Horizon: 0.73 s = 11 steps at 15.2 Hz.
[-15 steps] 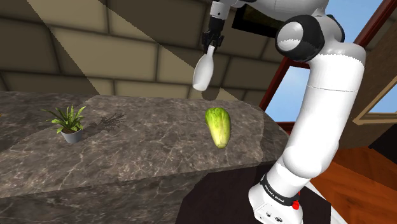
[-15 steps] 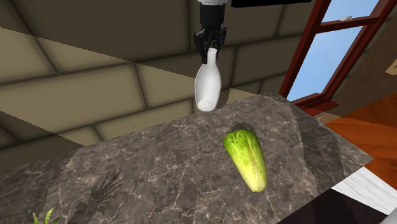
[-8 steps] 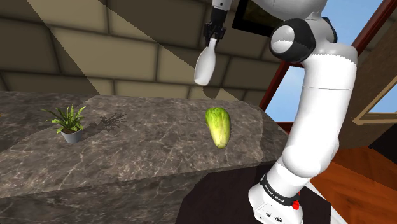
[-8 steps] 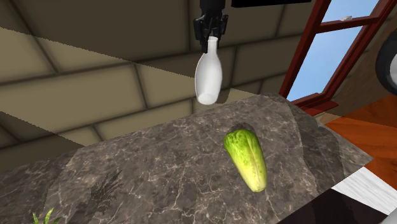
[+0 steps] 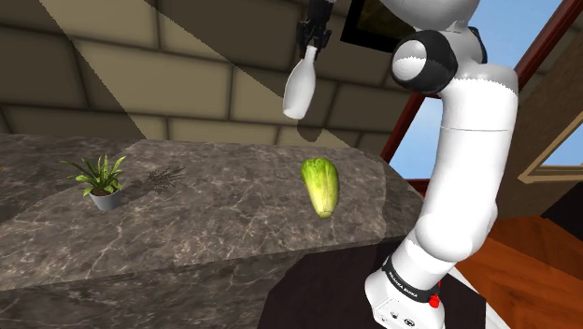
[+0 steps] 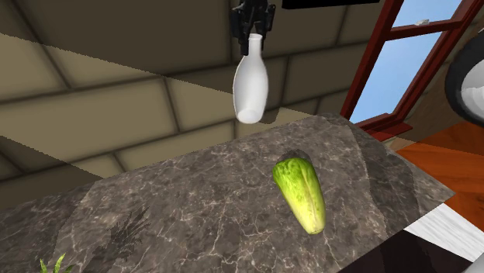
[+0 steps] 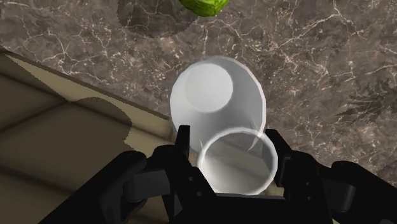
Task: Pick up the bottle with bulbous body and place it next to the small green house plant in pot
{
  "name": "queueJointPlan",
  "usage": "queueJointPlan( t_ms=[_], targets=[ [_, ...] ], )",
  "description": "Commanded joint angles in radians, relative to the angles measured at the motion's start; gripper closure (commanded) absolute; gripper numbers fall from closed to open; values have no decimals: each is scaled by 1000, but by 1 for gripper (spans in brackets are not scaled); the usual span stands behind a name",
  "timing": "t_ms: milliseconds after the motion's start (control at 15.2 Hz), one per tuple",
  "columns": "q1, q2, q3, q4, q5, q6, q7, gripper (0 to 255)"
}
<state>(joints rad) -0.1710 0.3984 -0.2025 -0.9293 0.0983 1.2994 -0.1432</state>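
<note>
- I am watching the claw [image 5: 312, 47] clenching the neck of the white bulbous bottle [image 5: 297, 93] and holding it high in the air
- The bottle is hanging mouth up with a slight tilt, over the wall-side edge of the dark marble desk [image 5: 206, 210], touching nothing but the claw
- In the wrist view, the two black fingers [image 7: 175, 159] are pressing on either side of the bottle's open mouth, its round body pointing down at the desk
- A green lettuce head [image 5: 319, 185] is lying on the desk, below the bottle and nearer the stand
- The small green house plant [image 5: 101, 178] is standing in its grey pot well apart, toward the shoulder view's left
</note>
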Motion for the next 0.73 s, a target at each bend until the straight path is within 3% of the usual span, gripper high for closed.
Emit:
queueJointPlan(
  t_ms=[0, 660],
  targets=[
    [47, -75, 9, -118, -17, 46, 43, 255],
    [214, -226, 91, -329, -57, 115, 273, 255]
  ],
)
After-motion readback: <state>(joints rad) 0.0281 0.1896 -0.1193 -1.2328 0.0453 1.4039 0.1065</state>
